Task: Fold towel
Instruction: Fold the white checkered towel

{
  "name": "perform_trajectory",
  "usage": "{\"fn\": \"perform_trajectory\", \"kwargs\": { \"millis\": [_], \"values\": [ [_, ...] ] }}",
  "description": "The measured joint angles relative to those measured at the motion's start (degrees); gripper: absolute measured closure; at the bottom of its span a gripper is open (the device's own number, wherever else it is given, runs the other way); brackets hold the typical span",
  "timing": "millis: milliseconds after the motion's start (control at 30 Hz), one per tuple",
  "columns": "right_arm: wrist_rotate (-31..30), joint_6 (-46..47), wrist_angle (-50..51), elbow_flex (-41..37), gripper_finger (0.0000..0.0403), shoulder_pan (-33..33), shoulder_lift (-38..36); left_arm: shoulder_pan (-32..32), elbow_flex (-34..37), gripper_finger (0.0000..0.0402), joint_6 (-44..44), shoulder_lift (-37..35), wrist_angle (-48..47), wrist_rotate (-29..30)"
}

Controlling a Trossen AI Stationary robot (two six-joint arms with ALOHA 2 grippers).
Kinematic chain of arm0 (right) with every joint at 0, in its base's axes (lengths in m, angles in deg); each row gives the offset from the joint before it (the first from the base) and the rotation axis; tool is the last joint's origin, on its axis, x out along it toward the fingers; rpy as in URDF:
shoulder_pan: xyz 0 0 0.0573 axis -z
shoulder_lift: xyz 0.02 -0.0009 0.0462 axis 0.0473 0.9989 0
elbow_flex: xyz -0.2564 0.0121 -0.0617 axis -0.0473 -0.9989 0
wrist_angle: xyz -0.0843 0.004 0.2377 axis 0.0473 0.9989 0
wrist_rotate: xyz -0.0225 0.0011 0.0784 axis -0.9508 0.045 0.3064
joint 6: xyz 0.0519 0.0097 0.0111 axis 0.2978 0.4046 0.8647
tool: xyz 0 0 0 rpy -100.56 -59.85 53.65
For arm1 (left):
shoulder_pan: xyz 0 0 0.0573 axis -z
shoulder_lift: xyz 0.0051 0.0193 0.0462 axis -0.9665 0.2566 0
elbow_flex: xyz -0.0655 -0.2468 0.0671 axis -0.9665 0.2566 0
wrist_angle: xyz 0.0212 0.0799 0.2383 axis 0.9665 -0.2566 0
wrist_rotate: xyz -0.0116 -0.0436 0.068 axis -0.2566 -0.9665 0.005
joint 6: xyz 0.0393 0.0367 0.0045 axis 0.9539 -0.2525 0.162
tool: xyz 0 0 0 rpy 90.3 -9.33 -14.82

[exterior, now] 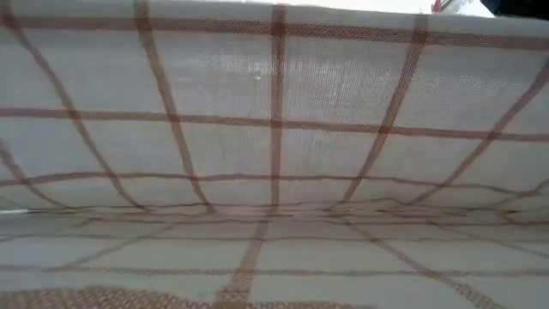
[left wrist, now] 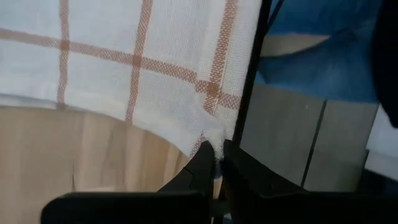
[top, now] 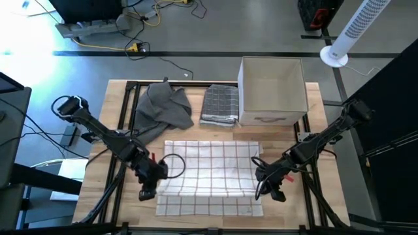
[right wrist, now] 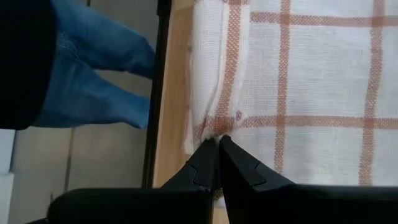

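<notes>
Both arms work at the near half of the light wooden desk (top: 117, 91), where the white woven towel with thin rust-orange checks (top: 209, 166) lies spread. The left end effector (left wrist: 216, 163) is pinched closed on the towel's corner by the black desk rail, a small pucker of cloth gathered between its dark fingers. The right end effector (right wrist: 217, 149) is likewise clamped on the opposite edge, at a rolled hem where an orange stripe crosses.

The step in hand appears to be carrying the gripped edge over to make the first fold. To do it well, the two arms should probably rise and travel together at the same height, keeping the cloth lightly taut so the edge stays straight, then lay it down with the checks matching those beneath.

The fabric is thin, limp, open-weave cotton; in the low view it hangs as a smooth curtain. Farther back sit a crumpled grey cloth (top: 162, 108), a folded grey checked towel (top: 219, 104) and an open, square white box (top: 272, 91).
</notes>
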Motion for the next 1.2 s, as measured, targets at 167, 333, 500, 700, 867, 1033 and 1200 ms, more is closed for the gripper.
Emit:
{"fn": "perform_trajectory", "kwargs": {
  "millis": [167,333,500,700,867,1033,1200],
  "values": [
    [2.89,-1.27,-2.05,0.0,0.0403,-0.02,2.51,-0.01,0.0,0.0388,1.45,3.24,1.33,-1.91],
    [5.3,-0.91,-6.47,0.0,0.0403,-0.14,5.07,0.6,-0.02,0.0388,2.5,4.75,1.57,-2.14],
    [6.01,1.58,-8.63,0.0,0.039,-0.73,6.6,2.03,-0.02,0.0382,4.04,4.97,1.53,-0.36],
    [9.69,6.45,-8.23,0.0,0.0303,-0.98,6.59,3.11,-0.02,0.0305,3.68,4.97,-5.13,1.65],
    [15.23,9.97,-5.67,0.0,0.0242,-1.56,6.06,3.03,-0.02,0.0261,4.03,4.97,-10.73,2.01],
    [12.07,10.22,0.94,0.0,0.0227,-3.03,5.53,2.85,-0.02,0.0252,4.88,4.97,-10.39,5.76],
    [4.94,9.13,1.43,0.0,0.0227,-3.43,5.53,2.72,-0.02,0.0251,4.11,5.47,-5.1,13.59]
  ]
}}
